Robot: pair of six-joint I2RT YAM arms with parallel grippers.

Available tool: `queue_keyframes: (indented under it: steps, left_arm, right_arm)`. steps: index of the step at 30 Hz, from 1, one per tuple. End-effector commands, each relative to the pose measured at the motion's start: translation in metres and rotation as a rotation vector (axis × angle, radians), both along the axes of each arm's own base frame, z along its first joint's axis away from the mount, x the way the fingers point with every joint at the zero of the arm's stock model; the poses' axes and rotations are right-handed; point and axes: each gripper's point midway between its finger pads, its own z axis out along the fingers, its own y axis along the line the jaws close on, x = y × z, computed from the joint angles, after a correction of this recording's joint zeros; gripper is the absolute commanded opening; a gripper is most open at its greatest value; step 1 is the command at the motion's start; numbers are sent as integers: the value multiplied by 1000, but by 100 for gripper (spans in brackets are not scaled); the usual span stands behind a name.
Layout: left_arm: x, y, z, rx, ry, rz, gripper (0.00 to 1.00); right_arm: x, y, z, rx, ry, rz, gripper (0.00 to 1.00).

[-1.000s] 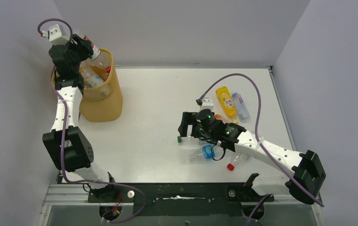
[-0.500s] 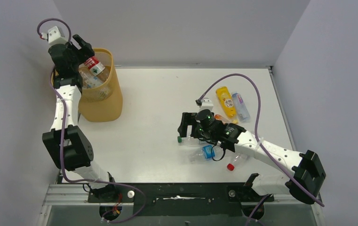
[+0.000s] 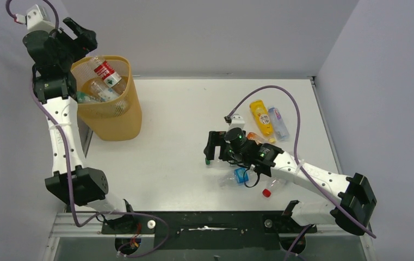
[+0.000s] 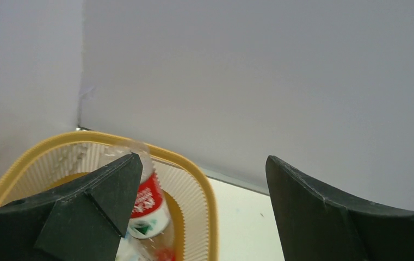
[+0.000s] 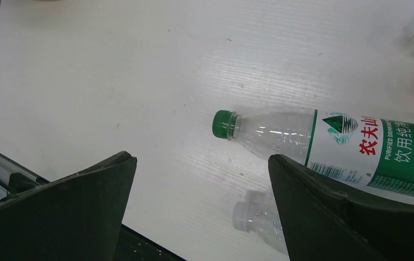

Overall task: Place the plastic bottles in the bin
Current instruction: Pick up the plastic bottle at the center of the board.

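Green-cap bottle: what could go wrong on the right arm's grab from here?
1. The right fingers stand open roughly along the green-cap bottle, not across it; closing could shove it away.
2. The white-cap bottle lies close by and could get knocked.
3. The red-label bottle sits high in the bin; later drops might bounce out.

Bin [image 3: 120, 122] yellow-orange, ribbed mesh; red-label bottle [image 3: 104, 70] clear; green-cap bottle [image 5: 302, 138] clear, green label; table [image 3: 177, 109] white.
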Motion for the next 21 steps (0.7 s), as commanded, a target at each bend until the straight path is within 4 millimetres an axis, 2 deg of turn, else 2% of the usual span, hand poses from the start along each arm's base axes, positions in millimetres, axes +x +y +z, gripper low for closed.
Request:
queue_keyframes:
  steps: [1, 5, 12, 21]
  left_arm:
    - [-38, -65, 36, -13, -49, -203, 85]
    - [-48, -110, 34, -14, -37, -325, 85]
    - [-55, -178, 5, -22, 30, -483, 85]
    - [-61, -237, -31, -21, 96, -611, 85]
  right_arm:
    - [7, 11, 16, 51, -42, -22, 98]
    - [4, 11, 13, 48, -39, -24, 98]
    - [4, 2, 13, 44, -51, -53, 98]
    - [3, -12, 14, 37, -62, -102, 98]
